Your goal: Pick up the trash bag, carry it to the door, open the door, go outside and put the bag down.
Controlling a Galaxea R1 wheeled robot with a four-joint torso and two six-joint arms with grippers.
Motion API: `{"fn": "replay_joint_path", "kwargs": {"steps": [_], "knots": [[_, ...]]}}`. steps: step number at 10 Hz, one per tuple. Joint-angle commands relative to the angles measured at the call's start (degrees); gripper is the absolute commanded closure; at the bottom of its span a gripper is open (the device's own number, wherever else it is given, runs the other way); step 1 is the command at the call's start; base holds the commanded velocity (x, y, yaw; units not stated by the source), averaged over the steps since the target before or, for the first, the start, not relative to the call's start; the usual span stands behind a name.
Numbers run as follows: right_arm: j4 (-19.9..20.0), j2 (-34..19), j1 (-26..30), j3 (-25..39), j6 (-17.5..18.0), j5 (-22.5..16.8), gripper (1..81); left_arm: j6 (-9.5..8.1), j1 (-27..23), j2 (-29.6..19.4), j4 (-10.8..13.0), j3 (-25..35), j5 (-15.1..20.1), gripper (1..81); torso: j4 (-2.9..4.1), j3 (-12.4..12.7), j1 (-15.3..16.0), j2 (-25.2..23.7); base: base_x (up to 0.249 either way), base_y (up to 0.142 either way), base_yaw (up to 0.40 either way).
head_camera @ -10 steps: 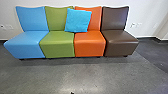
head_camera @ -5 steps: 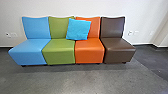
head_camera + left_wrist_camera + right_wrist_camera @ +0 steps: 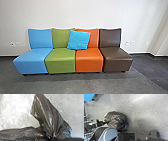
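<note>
Dark, shiny and rounded, the trash bag shows in the right wrist view, above the grey floor. My left gripper is shut on its gathered neck in that view. Close up in the left wrist view, the bag's plastic is bunched into folds that run together near the hold. The state of my right gripper cannot be made out.
Four joined seats stand against the wall in the head view: blue, green, orange and brown. A light-blue pillow leans on the middle backrests. Grey floor lies in front.
The head camera has moved: more wall shows above the seats, and the whole row stands lower and smaller in the head view.
</note>
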Motion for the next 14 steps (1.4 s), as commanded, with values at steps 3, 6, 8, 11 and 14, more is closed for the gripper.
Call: {"fn": "replay_joint_path", "kwargs": {"steps": [3,6,8,11,14], "knots": [[0.96,1.44,0.08,-3.19,-2.75,-0.89,1.0,0.07,-3.14,0.67,3.45,0.48,3.53,81.1,0.00,9.48,-6.05,9.36,0.000,0.000,0.000],[0.96,6.37,-4.40,-8.28,-5.47,1.13,1.0,0.07,0.19,0.49,6.96,0.31,3.53,81.1,-0.02,15.69,-10.01,15.34,0.000,0.000,0.000],[0.96,9.60,-6.68,-12.21,-8.44,1.56,1.0,0.16,3.44,0.49,8.10,0.22,2.92,81.1,-0.02,19.70,-12.54,19.17,0.000,0.000,0.000],[0.96,14.10,-11.17,-17.07,-11.10,5.08,1.0,0.16,8.11,0.76,10.04,-0.40,0.55,81.1,-0.02,18.80,-16.15,24.52,0.000,0.000,0.000],[0.96,17.17,-16.88,-19.62,-15.93,10.52,1.0,0.16,11.27,2.78,13.46,-0.49,-0.69,81.1,-0.02,19.68,-19.49,29.73,0.000,0.000,0.000]]}}
